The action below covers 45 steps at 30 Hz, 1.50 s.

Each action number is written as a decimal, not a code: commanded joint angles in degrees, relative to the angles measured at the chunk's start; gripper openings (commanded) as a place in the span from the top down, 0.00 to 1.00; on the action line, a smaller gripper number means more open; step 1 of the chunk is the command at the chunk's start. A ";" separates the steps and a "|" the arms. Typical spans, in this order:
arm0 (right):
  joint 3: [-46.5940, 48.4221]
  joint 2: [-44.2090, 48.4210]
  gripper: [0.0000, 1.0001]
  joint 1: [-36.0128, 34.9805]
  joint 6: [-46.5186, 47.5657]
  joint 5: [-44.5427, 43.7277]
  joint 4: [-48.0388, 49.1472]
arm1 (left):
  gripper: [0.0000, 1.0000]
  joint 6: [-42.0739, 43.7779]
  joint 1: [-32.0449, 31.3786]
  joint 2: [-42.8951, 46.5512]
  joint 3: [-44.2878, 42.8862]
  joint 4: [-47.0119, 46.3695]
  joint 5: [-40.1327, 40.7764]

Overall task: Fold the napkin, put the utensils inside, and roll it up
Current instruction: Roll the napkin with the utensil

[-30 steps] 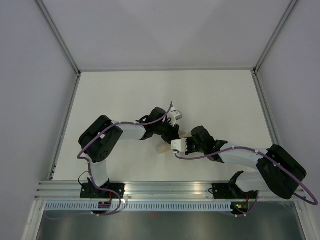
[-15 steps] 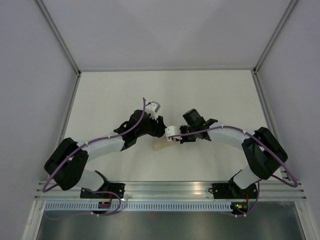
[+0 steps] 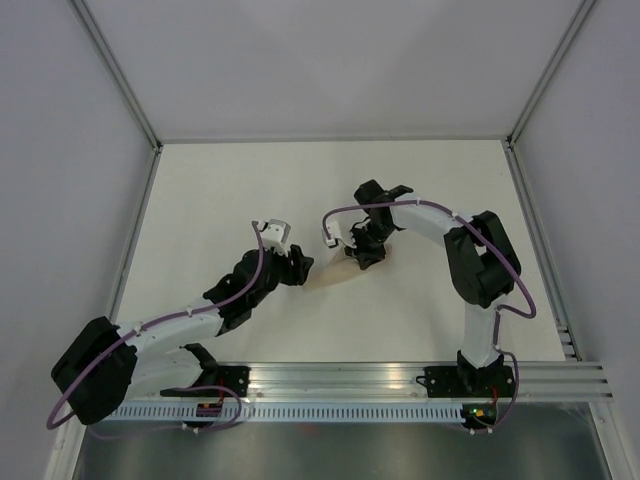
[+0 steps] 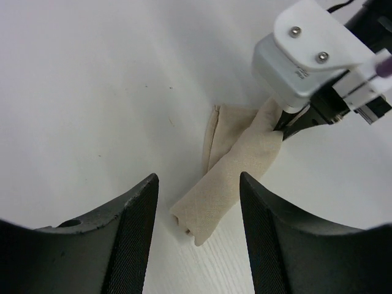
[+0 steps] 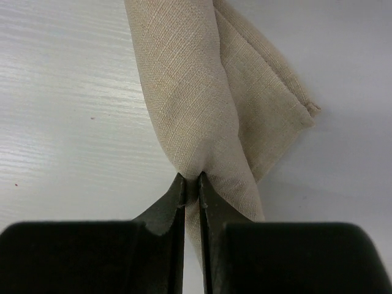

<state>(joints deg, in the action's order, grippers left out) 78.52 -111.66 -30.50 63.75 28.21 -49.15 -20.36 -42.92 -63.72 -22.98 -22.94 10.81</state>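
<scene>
The tan napkin lies rolled into a narrow bundle near the table's middle, with a loose flap beside it. It shows in the left wrist view and close up in the right wrist view. My right gripper is shut, pinching a fold at the roll's far end. My left gripper is open, its jaws wide apart just short of the roll's near end. A small dark tip shows inside the roll's open end. The utensils are otherwise hidden.
The white table is bounded by metal frame rails on both sides and grey walls behind. The right arm reaches in from the right, its white wrist block over the roll's far end.
My left arm has pulled back toward the left, off the napkin, and its gripper now stands open. My right arm has swung up and left, and the napkin has shifted toward the table's middle.
</scene>
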 commanded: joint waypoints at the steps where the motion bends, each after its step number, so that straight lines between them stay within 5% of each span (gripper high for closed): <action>1: 2.85 -6.81 0.96 0.00 3.49 1.32 -9.03 | 0.39 5.58 -3.48 0.27 -3.02 -1.77 5.95; 10: 8.39 -12.62 0.96 0.53 3.93 1.06 -14.83 | 0.37 16.92 -10.08 -3.59 -7.15 1.22 7.84; 19: 14.45 -17.45 0.96 1.15 4.46 2.73 -20.89 | 0.34 27.55 -16.93 -18.00 -14.88 2.99 8.61; 37: 21.15 -23.69 0.96 2.11 5.07 3.52 -26.71 | 0.34 37.85 -17.81 -38.22 -24.83 0.44 5.45; 45: 22.29 -24.40 0.94 3.08 5.07 4.40 -26.88 | 0.52 37.94 -18.61 -41.04 -25.79 2.72 5.28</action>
<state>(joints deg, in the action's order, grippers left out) 101.71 -131.00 -27.79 66.26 37.23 -79.18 15.05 -61.17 -103.22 -46.46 -20.99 17.45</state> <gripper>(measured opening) 0.130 0.508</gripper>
